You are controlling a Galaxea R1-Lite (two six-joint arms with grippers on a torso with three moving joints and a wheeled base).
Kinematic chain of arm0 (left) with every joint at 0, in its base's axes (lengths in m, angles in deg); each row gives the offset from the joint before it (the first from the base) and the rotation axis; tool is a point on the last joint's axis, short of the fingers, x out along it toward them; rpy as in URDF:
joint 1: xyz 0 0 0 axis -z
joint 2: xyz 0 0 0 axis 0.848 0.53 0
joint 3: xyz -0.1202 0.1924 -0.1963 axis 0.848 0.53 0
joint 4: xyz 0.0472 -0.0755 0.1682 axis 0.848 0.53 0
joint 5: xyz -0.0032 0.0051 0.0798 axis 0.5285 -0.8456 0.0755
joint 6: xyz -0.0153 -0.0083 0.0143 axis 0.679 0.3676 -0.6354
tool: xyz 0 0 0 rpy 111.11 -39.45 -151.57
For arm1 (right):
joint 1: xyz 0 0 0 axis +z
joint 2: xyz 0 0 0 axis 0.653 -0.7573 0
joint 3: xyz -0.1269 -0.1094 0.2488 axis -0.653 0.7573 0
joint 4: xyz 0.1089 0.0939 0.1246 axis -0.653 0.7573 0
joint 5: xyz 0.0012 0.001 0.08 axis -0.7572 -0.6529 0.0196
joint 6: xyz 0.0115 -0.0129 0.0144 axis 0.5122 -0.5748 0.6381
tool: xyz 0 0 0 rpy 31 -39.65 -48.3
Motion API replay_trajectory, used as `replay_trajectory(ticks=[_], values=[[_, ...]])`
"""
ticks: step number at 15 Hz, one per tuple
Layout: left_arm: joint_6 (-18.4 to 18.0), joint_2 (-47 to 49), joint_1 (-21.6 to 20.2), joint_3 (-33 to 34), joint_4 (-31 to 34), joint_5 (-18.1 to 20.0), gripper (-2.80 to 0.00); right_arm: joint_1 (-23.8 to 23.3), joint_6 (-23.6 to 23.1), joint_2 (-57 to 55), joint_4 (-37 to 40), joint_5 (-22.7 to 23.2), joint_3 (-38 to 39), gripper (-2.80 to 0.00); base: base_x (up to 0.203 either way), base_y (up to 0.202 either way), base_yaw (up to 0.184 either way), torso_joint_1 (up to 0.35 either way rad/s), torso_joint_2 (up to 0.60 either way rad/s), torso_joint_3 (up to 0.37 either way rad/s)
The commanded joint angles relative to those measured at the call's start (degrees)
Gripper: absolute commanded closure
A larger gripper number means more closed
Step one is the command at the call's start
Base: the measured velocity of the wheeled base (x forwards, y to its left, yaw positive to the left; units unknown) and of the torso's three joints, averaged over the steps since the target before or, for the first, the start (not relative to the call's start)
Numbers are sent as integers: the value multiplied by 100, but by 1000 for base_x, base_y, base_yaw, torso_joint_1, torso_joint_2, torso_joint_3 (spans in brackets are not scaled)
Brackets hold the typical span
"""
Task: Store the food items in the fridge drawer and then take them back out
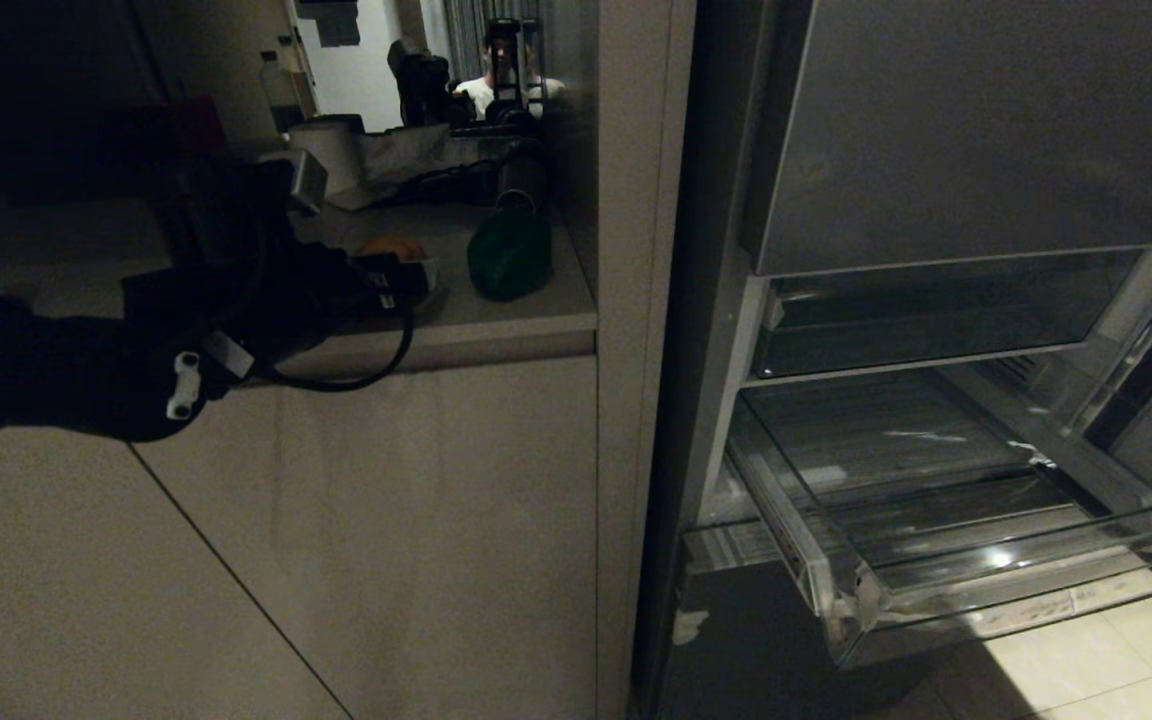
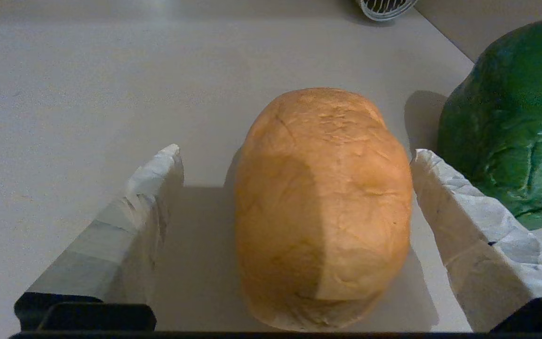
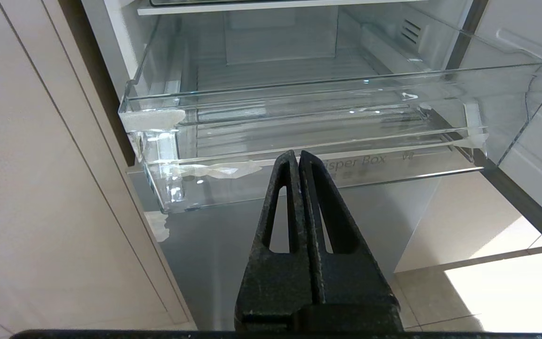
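Left gripper (image 2: pixel 294 160) spread wide around bread (image 2: pixel 322 207) on countertop (image 2: pixel 87 94), one finger (image 2: pixel 464 207) just beside it; bell pepper (image 2: pixel 511 122) close by; right gripper (image 3: pixel 298 162) pressed together, empty, before fridge drawer (image 3: pixel 337 117) pulled out, holding nothing.

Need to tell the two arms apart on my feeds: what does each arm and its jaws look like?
Left arm: black, bulky, with a looping black cable, a white clip and a grey block on the wrist. Left gripper has fingers wrapped in crinkled white tape on a black base. Right gripper: bare, rough-textured black tapered jaws with long slots, no wrapping.
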Motion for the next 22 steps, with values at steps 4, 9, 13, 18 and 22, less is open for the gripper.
replay_trajectory(ticks=[4, 9, 13, 18, 22], values=[[11, 14, -1, -1, -20, 2, 0, 0, 3, -7, -4, 0, 176, 0, 0, 0, 0, 0, 0, 0], [18, -275, 45, 48, -19, 15, 0, 3, 3, -7, -4, 0, 180, 0, 0, 0, 0, 0, 0, 0], [-8, -1821, 214, 426, 156, 423, 0, 7, 1, -7, -4, 0, 176, 0, 0, 0, 0, 0, 0, 0], [0, -3387, 1322, 1473, 513, 1456, 0, -2, 1, -7, -4, 0, 176, 0, 0, 0, 0, 0, 0, 0], [49, -3116, 2213, 2099, 493, 1631, 0, -2, 1, -7, -4, 0, 176, 0, 0, 0, 0, 0, 0, 0]])
